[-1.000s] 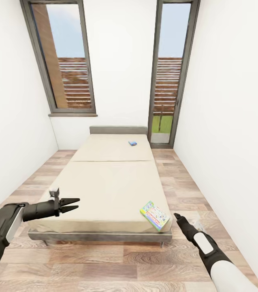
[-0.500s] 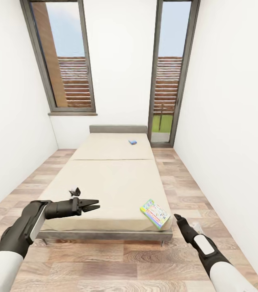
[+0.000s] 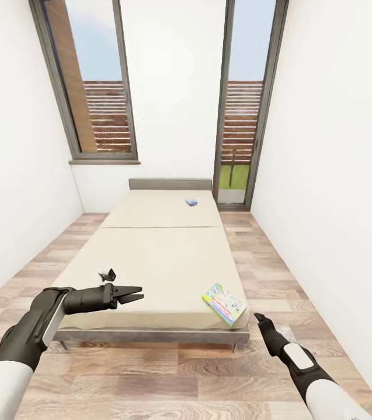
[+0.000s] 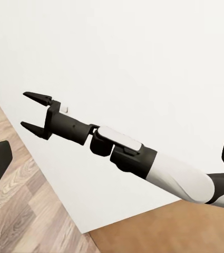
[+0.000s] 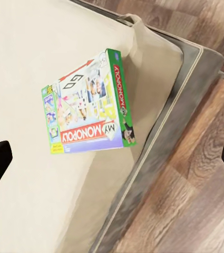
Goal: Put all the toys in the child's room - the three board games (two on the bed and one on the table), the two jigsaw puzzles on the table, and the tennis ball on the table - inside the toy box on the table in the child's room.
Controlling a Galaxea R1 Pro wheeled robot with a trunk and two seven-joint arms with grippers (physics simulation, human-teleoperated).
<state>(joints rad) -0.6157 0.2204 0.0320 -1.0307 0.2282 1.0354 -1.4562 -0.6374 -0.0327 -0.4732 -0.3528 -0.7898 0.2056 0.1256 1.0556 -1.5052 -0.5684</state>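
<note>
Two claws are in view, both empty. The left claw, black with pointed fingers, hangs spread and released over the near left part of the bed, gripping nothing. The right claw points forward above the wood-plank floor, just beside the bed's near right corner; the left wrist view shows it with its fingers parted and nothing between them.

Nearest the right claw lies the flat rectangular board game box with a green edge and a printed multicolour cover, resting at the near right corner of the large low bed with the plain cream-beige top. The box sits skewed to the bed's edges and close to the corner. The right claw is near it but apart from it.

Farther off, a small blue flat object lies near the grey headboard, right of centre; its detail is too small to identify. Behind the bed are white walls, a tall window and a glazed door.
</note>
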